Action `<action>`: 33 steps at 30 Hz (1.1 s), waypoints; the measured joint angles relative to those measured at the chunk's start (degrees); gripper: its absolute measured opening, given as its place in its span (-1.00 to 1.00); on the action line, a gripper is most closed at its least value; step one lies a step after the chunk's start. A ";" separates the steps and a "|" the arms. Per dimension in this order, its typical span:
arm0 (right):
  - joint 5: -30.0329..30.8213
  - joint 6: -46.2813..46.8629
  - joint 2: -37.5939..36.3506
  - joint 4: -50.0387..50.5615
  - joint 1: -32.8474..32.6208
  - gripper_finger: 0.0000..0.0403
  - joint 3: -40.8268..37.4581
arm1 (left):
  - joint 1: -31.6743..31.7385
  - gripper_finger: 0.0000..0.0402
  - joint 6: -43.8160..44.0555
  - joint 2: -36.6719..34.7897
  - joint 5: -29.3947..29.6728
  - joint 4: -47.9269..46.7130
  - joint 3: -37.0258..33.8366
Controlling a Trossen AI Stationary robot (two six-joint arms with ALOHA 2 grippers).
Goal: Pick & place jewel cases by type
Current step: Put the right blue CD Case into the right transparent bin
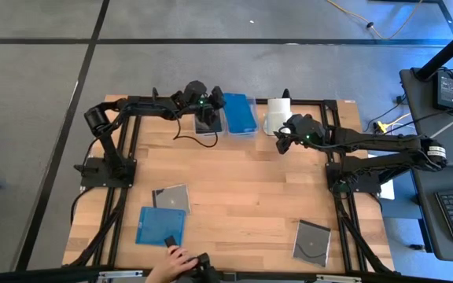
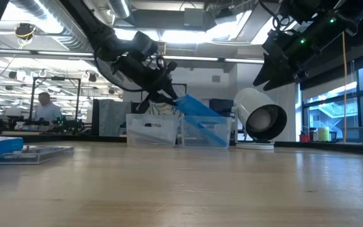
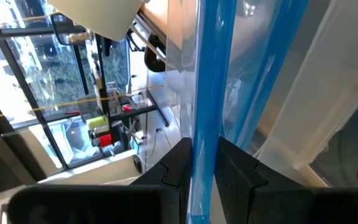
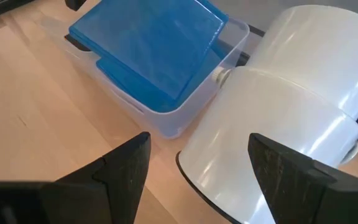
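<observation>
My left gripper [image 1: 215, 102] is at the far edge of the table, shut on a translucent blue jewel case [image 1: 240, 112] that slants over a clear bin [image 2: 207, 135]. The right wrist view shows another blue case [image 4: 135, 81] lying under it in that bin. My right gripper [image 1: 280, 141] hovers open beside the white roll [image 1: 278, 114] and touches nothing. A dark grey case [image 1: 171, 198], a blue case [image 1: 161, 226] and a grey-clear case [image 1: 311, 241] lie flat on the near part of the table. My left gripper pinches the blue case's thin edge [image 3: 205, 124] between its two fingers [image 3: 173, 168], coming from the table's left side. The case is tilted, its gripped side high [image 2: 181, 101] and its far side lower over the bin [image 2: 219, 116]. Whether it rests on the bin I cannot tell.
A second clear bin [image 2: 151, 131] stands left of the blue cases' bin, with something dark inside it. The white roll [image 2: 260, 120] lies on its side right of the bins. A person's hand [image 1: 175, 263] reaches in at the near edge, by the blue case.
</observation>
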State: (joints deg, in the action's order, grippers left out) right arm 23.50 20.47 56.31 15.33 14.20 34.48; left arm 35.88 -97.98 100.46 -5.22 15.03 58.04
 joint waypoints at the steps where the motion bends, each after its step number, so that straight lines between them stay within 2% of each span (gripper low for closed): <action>1: -0.01 0.00 0.00 0.00 0.00 0.36 0.00 | 0.00 -0.71 0.51 -0.02 0.12 0.00 0.00; 6: -0.01 0.00 0.00 0.65 0.00 0.36 0.00 | -0.37 -0.71 4.39 -0.01 0.14 0.01 0.00; 14: -0.03 0.00 0.00 0.80 0.00 0.36 0.00 | -0.57 -0.69 4.38 -0.02 0.14 0.02 0.00; 25: -0.08 -0.11 0.00 1.39 0.00 0.36 0.00 | -0.52 -0.47 4.25 -0.02 0.33 0.12 0.00; 33: -0.12 0.22 0.02 3.80 0.00 0.36 -0.02 | -0.52 -0.34 4.22 -0.15 7.70 1.29 -0.02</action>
State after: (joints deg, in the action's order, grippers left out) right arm 23.38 20.69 56.34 19.14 14.20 34.46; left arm 35.35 -93.76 100.31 2.47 16.32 58.02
